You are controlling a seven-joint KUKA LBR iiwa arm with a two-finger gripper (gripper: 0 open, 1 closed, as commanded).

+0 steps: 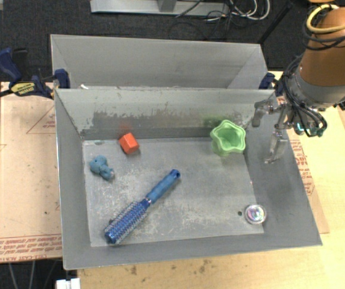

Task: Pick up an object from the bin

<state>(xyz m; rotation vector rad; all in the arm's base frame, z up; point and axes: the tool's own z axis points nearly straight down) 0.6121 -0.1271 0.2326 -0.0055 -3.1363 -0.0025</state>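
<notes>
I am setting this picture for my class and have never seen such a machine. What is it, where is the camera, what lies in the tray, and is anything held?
One camera looks down on a grey metal bin from above and slightly to one side. The orange-covered thing at the right is a robot arm. Its jaws hang over the bin's right sloping wall, apart, with nothing between them. Five things lie on the bin floor: an orange block near the back wall, a small blue toy figure at the left, a blue hairbrush slanting across the middle, a green star-shaped cup at the back right, and a small shiny round thing at the front right.
</notes>
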